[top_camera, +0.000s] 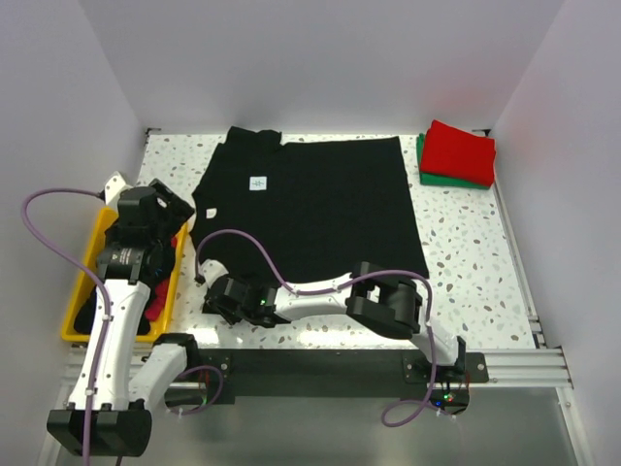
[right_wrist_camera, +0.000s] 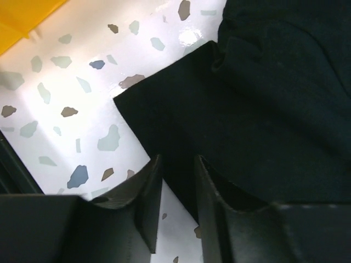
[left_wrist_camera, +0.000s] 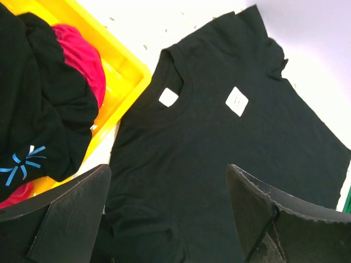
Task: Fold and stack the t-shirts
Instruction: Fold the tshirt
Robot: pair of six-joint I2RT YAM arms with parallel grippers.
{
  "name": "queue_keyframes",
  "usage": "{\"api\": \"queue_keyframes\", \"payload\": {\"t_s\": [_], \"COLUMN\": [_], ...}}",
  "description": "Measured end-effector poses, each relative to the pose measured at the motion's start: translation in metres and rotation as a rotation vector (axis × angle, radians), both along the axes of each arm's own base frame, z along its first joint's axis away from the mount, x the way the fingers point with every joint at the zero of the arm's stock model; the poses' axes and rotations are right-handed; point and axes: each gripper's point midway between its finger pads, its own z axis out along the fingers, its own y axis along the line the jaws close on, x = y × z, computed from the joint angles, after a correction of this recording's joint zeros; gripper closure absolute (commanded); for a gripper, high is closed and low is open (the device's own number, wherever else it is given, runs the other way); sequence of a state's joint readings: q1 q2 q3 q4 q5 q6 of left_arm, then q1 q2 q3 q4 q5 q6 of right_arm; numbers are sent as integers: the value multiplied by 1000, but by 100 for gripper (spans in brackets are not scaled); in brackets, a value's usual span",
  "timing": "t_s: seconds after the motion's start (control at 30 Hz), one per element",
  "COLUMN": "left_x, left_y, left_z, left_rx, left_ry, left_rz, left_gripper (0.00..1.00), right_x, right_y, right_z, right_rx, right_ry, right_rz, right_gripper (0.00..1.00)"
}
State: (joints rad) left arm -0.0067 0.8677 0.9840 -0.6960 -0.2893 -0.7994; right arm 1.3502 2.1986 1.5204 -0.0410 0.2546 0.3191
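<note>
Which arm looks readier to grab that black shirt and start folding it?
Right. The right gripper sits at the black t-shirt's near corner, jaws narrow astride its edge. The left gripper hangs wide open higher up, beside the yellow bin.

Black t-shirt (top_camera: 310, 209), white label (top_camera: 258, 182); red shirt (top_camera: 461, 150), green shirt (top_camera: 448, 182); yellow bin (top_camera: 80, 291); speckled table (top_camera: 475, 262).

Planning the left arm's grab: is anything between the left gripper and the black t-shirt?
Nothing visible. The left gripper is open, with only the black t-shirt showing between its fingers; the yellow bin sits aside.
</note>
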Motion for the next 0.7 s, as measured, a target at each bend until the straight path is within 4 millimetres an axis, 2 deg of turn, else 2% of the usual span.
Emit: {"api": "queue_keyframes", "payload": {"t_s": [0.1,0.17,0.27,0.57,0.7], "left_x": [-1,-2,-1,-6,-11], "left_y": [-3,-5,-8,-24,-35], "left_z": [-9,-15,-24,-66,-87], "left_rx": [-8,-15,-25,-81,-123], "left_ry": [16,27,39,106,133], "left_rz": [-12,-22,-37,-108,-151], "left_gripper": [10,10,10,12,13], "right_x": [3,3,3,-4,-7], "right_y": [0,-1,-2,-27,-38], "right_z": [0,0,0,1,11], "right_rx": [0,-2,0,-29,-19], "right_ry": [-11,-13,-11,8,40], "right_rz": [-11,-14,-19,-15,-7], "right_gripper": [80,92,99,100,100]}}
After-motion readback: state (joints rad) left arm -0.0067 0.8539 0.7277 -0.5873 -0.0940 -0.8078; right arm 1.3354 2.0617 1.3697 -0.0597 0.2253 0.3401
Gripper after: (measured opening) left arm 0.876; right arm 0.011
